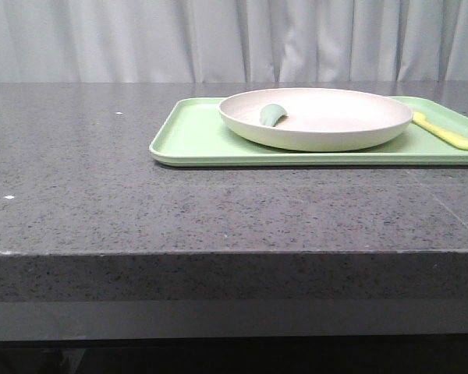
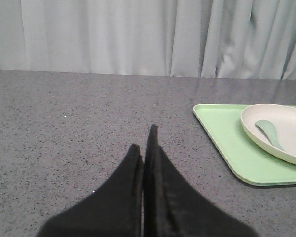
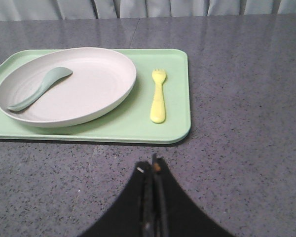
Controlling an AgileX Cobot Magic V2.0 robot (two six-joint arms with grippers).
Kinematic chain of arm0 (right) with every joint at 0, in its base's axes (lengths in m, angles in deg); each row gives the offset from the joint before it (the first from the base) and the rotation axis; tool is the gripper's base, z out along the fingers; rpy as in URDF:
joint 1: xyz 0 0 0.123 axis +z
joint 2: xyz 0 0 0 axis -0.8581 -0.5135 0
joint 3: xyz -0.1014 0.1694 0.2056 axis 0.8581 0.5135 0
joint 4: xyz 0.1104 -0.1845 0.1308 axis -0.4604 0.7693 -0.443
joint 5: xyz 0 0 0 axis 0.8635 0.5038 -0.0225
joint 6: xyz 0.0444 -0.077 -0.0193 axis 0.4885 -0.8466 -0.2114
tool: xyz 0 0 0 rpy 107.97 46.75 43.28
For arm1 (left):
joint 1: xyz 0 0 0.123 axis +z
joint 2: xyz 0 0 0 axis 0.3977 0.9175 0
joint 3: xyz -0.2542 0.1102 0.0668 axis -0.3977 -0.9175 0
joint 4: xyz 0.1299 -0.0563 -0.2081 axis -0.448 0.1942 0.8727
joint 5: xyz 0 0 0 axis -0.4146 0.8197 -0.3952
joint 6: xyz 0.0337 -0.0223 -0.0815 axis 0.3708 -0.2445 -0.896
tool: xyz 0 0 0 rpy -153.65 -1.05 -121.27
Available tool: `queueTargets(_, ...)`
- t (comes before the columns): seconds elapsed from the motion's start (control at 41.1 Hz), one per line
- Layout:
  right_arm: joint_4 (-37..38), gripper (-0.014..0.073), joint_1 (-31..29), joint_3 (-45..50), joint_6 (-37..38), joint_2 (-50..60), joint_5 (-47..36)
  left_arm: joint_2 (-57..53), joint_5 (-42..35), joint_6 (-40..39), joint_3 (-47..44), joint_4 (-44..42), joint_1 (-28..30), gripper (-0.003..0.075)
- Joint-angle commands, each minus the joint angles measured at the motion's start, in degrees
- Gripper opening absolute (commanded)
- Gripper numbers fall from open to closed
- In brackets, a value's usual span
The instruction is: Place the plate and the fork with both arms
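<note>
The cream plate [image 1: 316, 118] sits on the light green tray [image 1: 195, 140] at the right of the table. A muted green spoon [image 1: 271, 114] lies in the plate. The pale yellow fork [image 1: 444, 132] lies on the tray just right of the plate. In the right wrist view the plate [image 3: 84, 89], spoon [image 3: 39, 89] and fork [image 3: 158, 96] show ahead of my right gripper [image 3: 152, 165], which is shut and empty over bare table. My left gripper [image 2: 144, 138] is shut and empty, over the table left of the tray [image 2: 222, 143] and plate [image 2: 286, 126]. Neither gripper shows in the front view.
The dark speckled stone table [image 1: 101, 195] ends in a front edge near the camera. A grey curtain [image 1: 218, 39] hangs behind the table. The tray's right end runs out of the front view.
</note>
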Motion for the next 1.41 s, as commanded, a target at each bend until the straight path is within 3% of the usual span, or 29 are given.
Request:
queueTargets(0.0,-0.1,-0.0118,0.0,-1.6,-0.6,-0.3,-4.8,0.5,-4.6,-0.6,1.5,0.1,0.1,-0.0018)
queueTargets(0.73,-0.1,-0.0118,0.0,-1.6,-0.6,-0.3,-4.8,-0.1,-5.3,1.5,0.4,0.3,1.6,-0.0018)
queueTargets(1.12,-0.1,-0.0118,0.0,-1.6,-0.6,-0.3,-4.8,-15.0,-7.7,1.5,-12.6,1.2,11.8,-0.0018)
queueTargets(1.387,-0.1,-0.0118,0.0,-1.6,-0.6,-0.3,-4.9,-16.1,-14.1,1.5,-21.1,1.6,13.3,-0.0018)
